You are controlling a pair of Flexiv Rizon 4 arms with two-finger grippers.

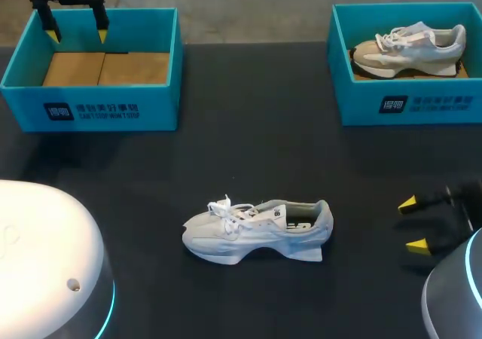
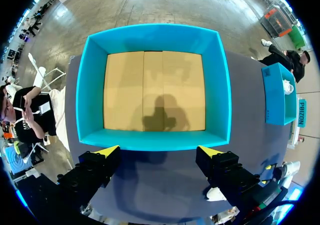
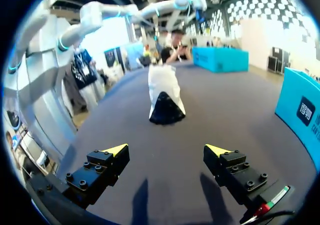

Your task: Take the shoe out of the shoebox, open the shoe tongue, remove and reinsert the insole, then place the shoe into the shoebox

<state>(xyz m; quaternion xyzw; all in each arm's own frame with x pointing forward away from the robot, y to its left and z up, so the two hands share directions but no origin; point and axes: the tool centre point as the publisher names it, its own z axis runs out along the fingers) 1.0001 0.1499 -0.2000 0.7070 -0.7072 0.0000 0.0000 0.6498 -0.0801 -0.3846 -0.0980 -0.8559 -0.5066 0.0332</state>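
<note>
Shoe [image 1: 256, 230] lay mid-frame on the bench [image 1: 151, 173], outside the empty shoebox [image 1: 90, 111]. Judged it light, with a soft upper and stiffer sole; I'd grab the heel collar. Left claw [image 1: 77, 35] and right claw [image 1: 413, 224] both gaped wide, empty.

The left gripper [image 1: 76, 30] and right gripper [image 1: 413, 224] are black, screw-studded and yellow-tipped; the white rounded arm housings [image 1: 38, 256] in the lower corners carry cyan light rings.

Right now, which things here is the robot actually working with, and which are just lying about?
In the job: the white shoe on the table, the empty shoebox, the open left hand above it, the open right hand.
Lying about, probably: the second shoebox and the other shoe inside it.
</note>
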